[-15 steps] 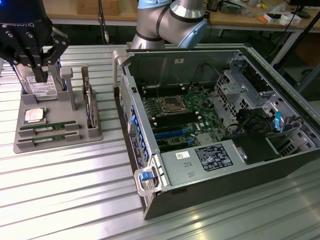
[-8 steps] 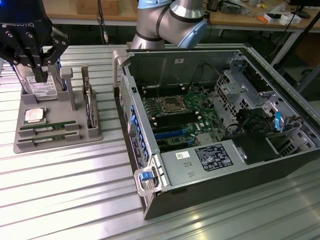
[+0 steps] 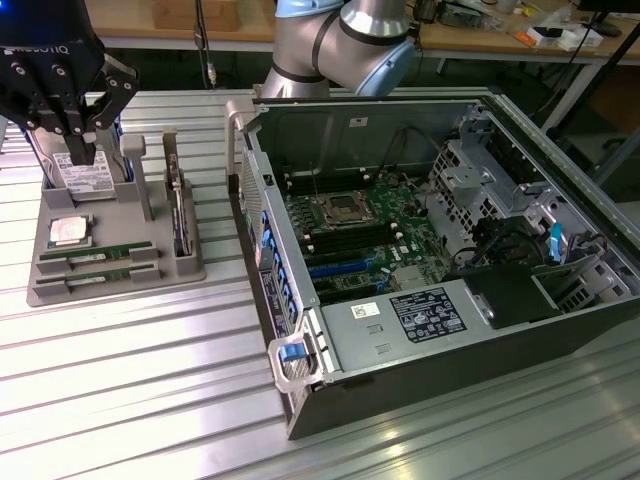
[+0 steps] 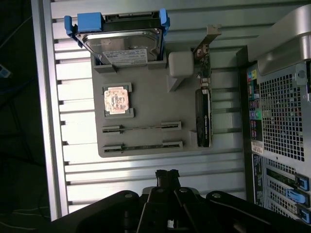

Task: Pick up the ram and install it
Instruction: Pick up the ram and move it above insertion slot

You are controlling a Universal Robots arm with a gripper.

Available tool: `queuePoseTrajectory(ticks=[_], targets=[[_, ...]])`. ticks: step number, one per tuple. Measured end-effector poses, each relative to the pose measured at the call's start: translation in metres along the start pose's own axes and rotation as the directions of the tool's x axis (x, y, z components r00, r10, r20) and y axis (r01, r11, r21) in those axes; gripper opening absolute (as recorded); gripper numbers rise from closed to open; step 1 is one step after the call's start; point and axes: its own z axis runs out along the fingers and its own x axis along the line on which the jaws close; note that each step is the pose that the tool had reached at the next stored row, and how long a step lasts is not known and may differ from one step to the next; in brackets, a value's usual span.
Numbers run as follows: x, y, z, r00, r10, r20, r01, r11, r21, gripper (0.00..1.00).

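Exterior view: the gripper (image 3: 80, 150) hangs at the exterior view's left, above the front part of a grey holder tray (image 3: 120, 285) that rests on the slatted metal desk (image 3: 130, 380). Its fingers are pressed together and hold nothing.

The ram (image 3: 97, 250) lies on edge in a long slot at the front of the tray. A second ram stick (image 3: 95, 272) lies in the parallel slot just beside it. Both are apart from the gripper.

Other tray contents:
- a square silver processor chip (image 3: 70, 230) in its recess, just behind the ram slots;
- a hard drive (image 3: 85, 178) at the rear;
- an expansion card (image 3: 178, 215) standing on edge in the side slot.

The open computer case (image 3: 450, 330) lies on its side at the exterior view's right of the tray. Its motherboard (image 3: 350, 230) is exposed.

Wrist view: the closed fingertips of the gripper (image 4: 167, 174) meet with no gap. Beyond them lie the desk (image 4: 146, 165) slats and the tray (image 4: 146, 111), seen from above. The ram (image 4: 141, 128) and the second ram stick (image 4: 141, 145) sit seated in their slots, between the processor chip (image 4: 116, 99) and the tray edge nearest the gripper. The hard drive (image 4: 124, 46), in blue rails, lies at the far end. The expansion card (image 4: 204, 116) stands between the ram slots and the computer case (image 4: 282, 111).
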Motion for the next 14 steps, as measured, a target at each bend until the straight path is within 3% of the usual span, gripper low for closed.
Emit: queuePoseTrajectory(ticks=[4,6,7,9,10,14], targets=[[-0.0001,-0.001,0.0,1.0,0.0,-0.0016,0.0,0.9997,-0.0236,0.11],[-0.0001,-0.0012,0.0,1.0,0.0,-0.002,-0.001,0.9996,-0.0281,0.11],[-0.0002,-0.0013,0.0,1.0,0.0,-0.0019,0.0,0.9997,-0.0262,0.11],[-0.0001,-0.0012,0.0,1.0,0.0,-0.0005,0.0,1.0,-0.0079,0.11],[-0.0001,-0.0012,0.0,1.0,0.0,0.0,0.0,1.0,-0.0022,0.11],[-0.0001,-0.0012,0.0,1.0,0.0,0.0,0.0,1.0,-0.0008,0.11]])
